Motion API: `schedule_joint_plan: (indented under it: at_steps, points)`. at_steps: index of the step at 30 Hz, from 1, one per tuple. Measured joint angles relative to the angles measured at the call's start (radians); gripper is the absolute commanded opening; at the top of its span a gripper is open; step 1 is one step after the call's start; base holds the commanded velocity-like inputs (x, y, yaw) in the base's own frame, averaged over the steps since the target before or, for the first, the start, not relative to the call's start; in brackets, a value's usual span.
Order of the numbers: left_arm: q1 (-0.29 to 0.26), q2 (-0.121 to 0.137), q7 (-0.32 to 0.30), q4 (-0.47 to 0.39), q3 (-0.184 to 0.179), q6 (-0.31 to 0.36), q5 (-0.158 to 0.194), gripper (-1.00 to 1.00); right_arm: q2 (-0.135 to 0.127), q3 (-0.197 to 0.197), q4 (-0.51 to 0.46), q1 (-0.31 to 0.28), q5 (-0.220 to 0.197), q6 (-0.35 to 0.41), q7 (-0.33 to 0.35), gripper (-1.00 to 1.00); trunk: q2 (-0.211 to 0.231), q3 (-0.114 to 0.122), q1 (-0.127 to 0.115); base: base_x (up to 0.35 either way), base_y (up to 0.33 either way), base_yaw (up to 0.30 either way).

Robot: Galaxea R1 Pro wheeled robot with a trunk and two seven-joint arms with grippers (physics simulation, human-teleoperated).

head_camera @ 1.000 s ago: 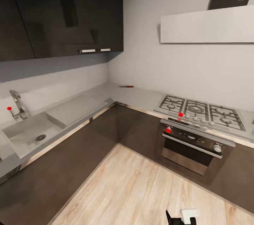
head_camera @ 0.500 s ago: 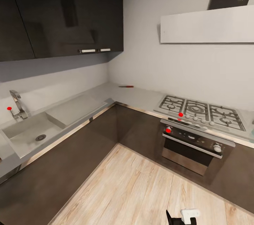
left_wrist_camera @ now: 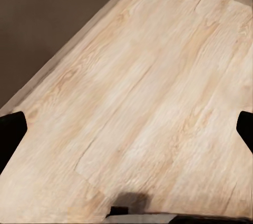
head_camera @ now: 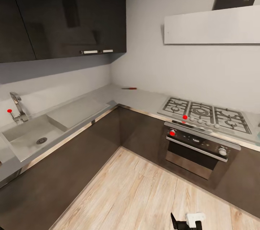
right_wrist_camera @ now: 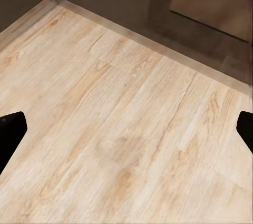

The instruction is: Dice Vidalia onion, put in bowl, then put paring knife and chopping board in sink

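The sink (head_camera: 27, 134) is set in the grey countertop (head_camera: 139, 98) at the left of the head view, with a round drain and a chrome tap (head_camera: 18, 107) with a red knob. The paring knife (head_camera: 129, 88), red-handled, lies on the countertop in the far corner by the wall. The Vidalia onion, the chopping board and the bowl are out of view. My left gripper (left_wrist_camera: 126, 134) is open above the wooden floor. My right gripper (right_wrist_camera: 126, 132) is open too, over the floor near the cabinet base.
A gas hob (head_camera: 206, 114) and an oven (head_camera: 196, 148) stand at the right. Dark base cabinets (head_camera: 72, 165) line both walls under the L-shaped counter, with dark wall cupboards (head_camera: 65, 13) above the sink. Open wood floor (head_camera: 144, 197) lies in front. Part of an arm (head_camera: 189, 221) shows at the bottom edge.
The arm part at the bottom edge of the head view has shifted slightly. Everything else stays the same.
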Motion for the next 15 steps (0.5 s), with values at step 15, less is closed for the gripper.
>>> schedule_joint_plan:
  at_steps: [15]
  points:
    - [0.0,-0.002,-0.001,0.142,0.003,-0.008,0.118,1.0,0.068,0.23,-0.57,-0.005,-0.007,0.387,-0.231,1.0,0.0,0.0,0.0,0.0,0.0,0.0]
